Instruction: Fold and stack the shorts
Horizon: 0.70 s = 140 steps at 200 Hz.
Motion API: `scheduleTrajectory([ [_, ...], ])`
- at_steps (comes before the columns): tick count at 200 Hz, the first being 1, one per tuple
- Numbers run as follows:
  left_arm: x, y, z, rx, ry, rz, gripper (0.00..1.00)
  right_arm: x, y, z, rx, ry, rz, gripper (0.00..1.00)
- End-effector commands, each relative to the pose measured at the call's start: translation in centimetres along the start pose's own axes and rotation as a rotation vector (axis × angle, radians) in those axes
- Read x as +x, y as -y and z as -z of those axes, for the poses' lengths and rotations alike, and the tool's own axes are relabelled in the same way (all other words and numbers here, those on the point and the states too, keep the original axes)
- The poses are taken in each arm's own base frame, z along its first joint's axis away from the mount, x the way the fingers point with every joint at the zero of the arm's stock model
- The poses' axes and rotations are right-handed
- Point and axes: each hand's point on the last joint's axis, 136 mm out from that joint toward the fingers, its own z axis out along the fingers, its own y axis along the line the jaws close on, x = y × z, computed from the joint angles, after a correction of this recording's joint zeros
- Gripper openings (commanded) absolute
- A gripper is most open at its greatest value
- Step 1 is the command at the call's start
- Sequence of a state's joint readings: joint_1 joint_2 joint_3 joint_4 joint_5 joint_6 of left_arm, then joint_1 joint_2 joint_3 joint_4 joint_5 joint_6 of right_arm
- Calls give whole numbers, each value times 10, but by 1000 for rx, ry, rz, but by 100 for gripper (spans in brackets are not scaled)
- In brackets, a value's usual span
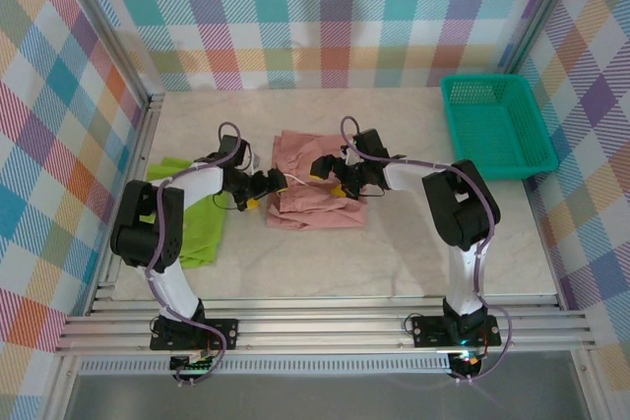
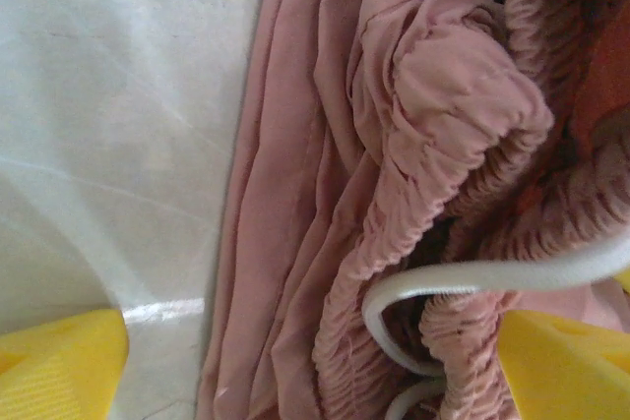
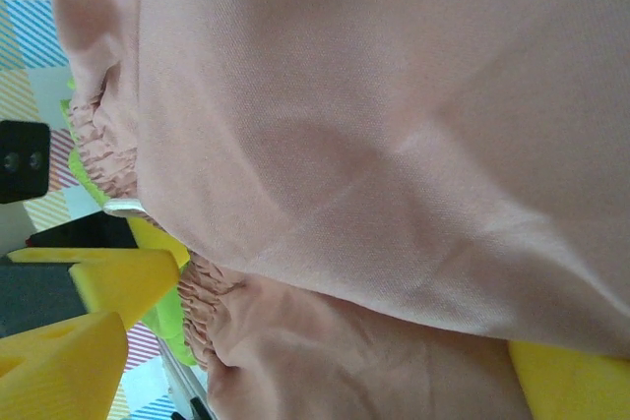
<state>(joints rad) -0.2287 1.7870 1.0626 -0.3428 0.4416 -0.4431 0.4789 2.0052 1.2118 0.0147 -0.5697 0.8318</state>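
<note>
The pink shorts (image 1: pixel 317 184) lie in a rumpled, partly folded heap at the middle of the pale table (image 1: pixel 413 253), between the 2 arms. The green shorts (image 1: pixel 197 225) lie at the left side of the table, partly under the left arm and near the pink pair. The teal basket (image 1: pixel 495 127) stands at the far right corner, well apart from both pairs.

The left gripper (image 1: pixel 263 185) sits low at the left edge of the pink shorts, between the 2 pairs. In the left wrist view its jaws stand wide apart: 1 yellow fingertip (image 2: pixel 59 366) is over bare table and the other is over cloth. The gathered elastic waistband (image 2: pixel 463 135) and a loop of white drawstring (image 2: pixel 463 280) lie between them. The jaws bracket the cloth and grip nothing.

The right gripper (image 1: pixel 332 172) is over the middle of the pink shorts, pointing left toward the other gripper. In the right wrist view its jaws are also spread wide, with yellow fingertips (image 3: pixel 59 371) at the 2 lower corners. Smooth pink cloth lies close under the camera in the space between them, and nothing is pinched
</note>
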Motion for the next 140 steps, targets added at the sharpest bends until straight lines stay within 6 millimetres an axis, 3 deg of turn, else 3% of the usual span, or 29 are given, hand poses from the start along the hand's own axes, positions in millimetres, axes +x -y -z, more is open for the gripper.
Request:
scheduleTrajectory([
  [1, -6, 12, -11, 63, 11, 1, 96, 17, 35, -5, 98, -40, -46, 100],
  [140, -23, 73, -29, 196, -19, -62, 89, 19, 39, -12, 90, -70, -39, 99],
])
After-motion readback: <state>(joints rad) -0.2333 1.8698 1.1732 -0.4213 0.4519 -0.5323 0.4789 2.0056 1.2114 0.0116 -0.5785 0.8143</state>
